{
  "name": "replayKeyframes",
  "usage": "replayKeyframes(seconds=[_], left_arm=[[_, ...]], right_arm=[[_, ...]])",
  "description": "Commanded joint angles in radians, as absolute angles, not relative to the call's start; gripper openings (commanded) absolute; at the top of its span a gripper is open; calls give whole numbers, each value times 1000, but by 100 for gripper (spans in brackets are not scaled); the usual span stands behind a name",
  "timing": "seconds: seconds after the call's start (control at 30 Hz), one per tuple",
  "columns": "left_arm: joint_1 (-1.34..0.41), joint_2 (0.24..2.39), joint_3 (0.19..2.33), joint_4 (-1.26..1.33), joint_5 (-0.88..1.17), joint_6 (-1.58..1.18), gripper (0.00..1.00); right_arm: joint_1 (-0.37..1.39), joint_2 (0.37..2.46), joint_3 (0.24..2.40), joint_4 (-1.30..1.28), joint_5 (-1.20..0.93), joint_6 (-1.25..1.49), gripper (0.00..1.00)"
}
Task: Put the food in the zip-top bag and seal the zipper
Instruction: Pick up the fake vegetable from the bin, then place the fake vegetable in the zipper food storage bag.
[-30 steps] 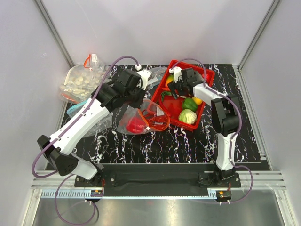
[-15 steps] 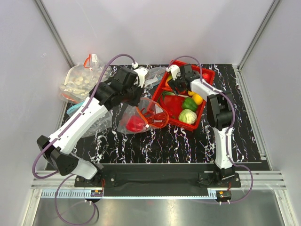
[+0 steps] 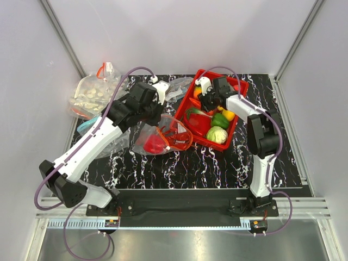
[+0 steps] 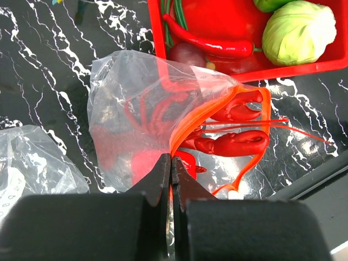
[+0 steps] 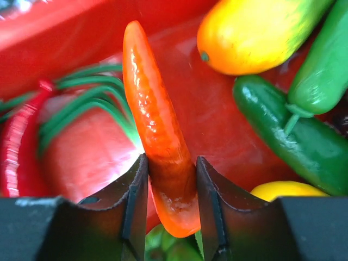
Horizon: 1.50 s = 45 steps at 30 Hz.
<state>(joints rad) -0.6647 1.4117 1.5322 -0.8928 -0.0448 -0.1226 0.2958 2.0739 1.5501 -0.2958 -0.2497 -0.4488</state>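
Right wrist view: your right claw (image 5: 169, 175) clamps the glossy orange plastic carrot (image 5: 149, 103); left wrist view: your left claw (image 4: 171, 166) pinches the clear zip-top bag (image 4: 122, 87).

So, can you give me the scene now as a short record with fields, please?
left end effector: shut on the zip-top bag, by its zipper
right end effector: shut on the carrot, over the red tray
zipper: open
in bag: lobster, claws near the mouth
in tray: cabbage, red chili
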Motion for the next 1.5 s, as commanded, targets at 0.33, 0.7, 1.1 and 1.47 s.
replayKeyframes(seconds=[0.33, 0.7, 1.1, 1.47], left_arm=[[-657, 1318, 1442, -755, -8, -103, 0], [-655, 1295, 1382, -684, 60, -107, 0], [-653, 1295, 1365, -670, 43, -115, 0], [-653, 1278, 1336, -617, 113, -121, 0]], right_arm=[[281, 1829, 1467, -152, -376, -183, 21], [281, 1648, 1440, -419, -628, 118, 2], [495, 1274, 1137, -575, -666, 231, 1], [580, 1242, 1048, -502, -661, 380, 0]])
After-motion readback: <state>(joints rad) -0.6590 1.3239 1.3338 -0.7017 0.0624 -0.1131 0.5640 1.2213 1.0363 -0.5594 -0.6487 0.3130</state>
